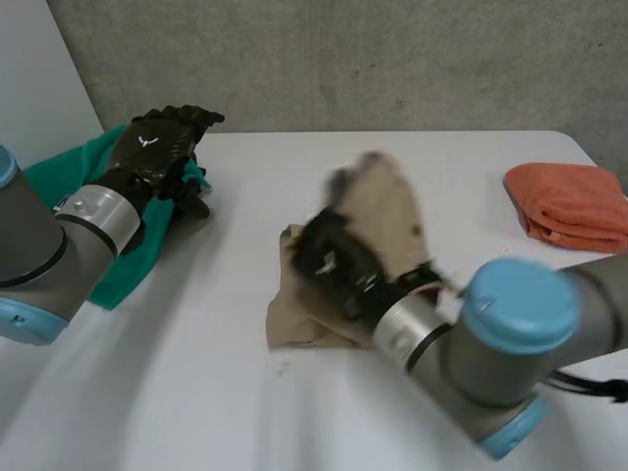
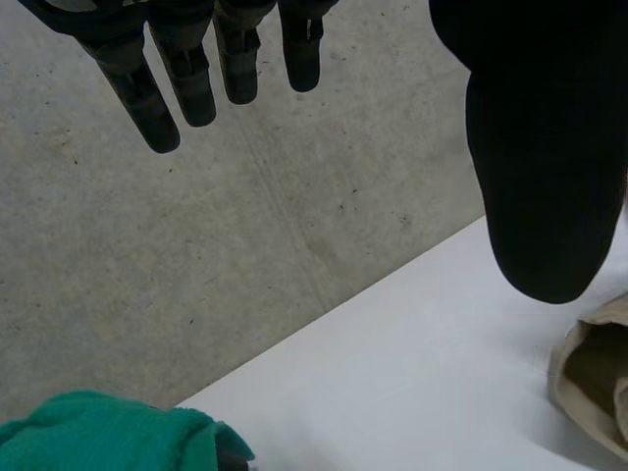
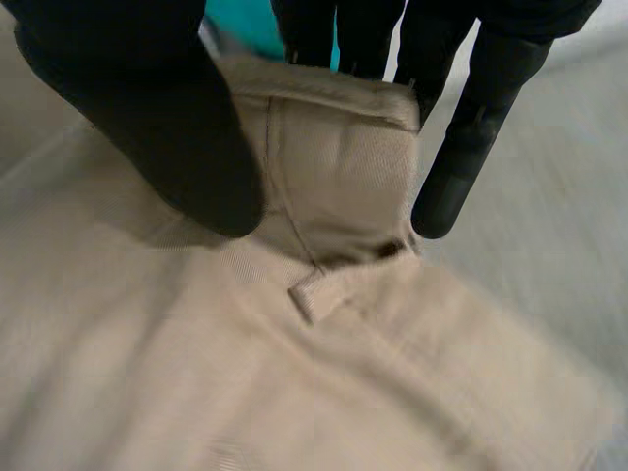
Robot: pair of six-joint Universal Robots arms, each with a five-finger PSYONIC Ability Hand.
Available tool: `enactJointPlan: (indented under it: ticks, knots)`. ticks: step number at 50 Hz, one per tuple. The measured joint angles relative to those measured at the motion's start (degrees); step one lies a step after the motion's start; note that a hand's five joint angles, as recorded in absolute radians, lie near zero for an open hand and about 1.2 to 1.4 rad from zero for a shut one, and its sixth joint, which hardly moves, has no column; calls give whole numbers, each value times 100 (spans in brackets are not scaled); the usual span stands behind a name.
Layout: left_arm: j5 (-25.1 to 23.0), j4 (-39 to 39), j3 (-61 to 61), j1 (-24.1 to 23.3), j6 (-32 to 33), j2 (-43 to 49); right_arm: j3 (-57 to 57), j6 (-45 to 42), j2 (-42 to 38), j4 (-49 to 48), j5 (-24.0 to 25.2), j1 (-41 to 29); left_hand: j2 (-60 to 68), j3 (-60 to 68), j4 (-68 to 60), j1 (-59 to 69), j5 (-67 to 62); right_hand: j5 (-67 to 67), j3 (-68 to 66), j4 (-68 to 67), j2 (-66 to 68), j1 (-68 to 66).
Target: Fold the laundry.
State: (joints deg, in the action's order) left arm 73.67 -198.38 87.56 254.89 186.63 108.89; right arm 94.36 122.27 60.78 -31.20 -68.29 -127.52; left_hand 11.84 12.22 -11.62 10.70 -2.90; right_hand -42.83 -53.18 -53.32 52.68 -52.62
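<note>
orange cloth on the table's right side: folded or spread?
Folded. The orange cloth lies as a thick, compact bundle, with stacked layers showing along its rounded near edge.

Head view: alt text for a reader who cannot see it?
The right hand grips a beige garment mid-table, part of it raised. The open left hand is over a green cloth at the left edge of the white table; a folded orange cloth lies far right.

Seemingly plain tan garment; teal cloth
</note>
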Motion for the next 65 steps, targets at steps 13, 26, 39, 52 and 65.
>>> enactJointPlan:
  ticks: [13, 26, 39, 52, 65]
  knots:
    - [314, 252, -423, -551, 33, 32, -445, 2667, 312, 315, -189, 233, 0, 0, 0, 0, 0, 3985, 4142, 4132, -4062, 3978]
    - [760, 1088, -1319, -1890, 48, 854, -1655, 5424, -1, 2316, -748, 1384, 0, 0, 0, 0, 0, 3988, 4142, 4132, -4062, 3978]
    - [1605, 2061, -1835, -2191, 468, 2350, -3162, 4786, -1655, 4466, -656, 1495, 0, 0, 0, 0, 0, 3988, 4142, 4132, -4195, 4033]
    - [1154, 2753, -1929, -1749, 476, 1667, -2309, 3200, -585, 3540, -1283, 1241, -170, 0, 0, -166, 1, 4001, 4142, 4132, -4293, 4180]
    - [-998, 2638, -1943, -1105, -371, 144, 478, 2351, 1194, 1421, -1694, 404, -171, 0, 0, -166, 1, 4002, 4142, 4132, -4293, 4180]
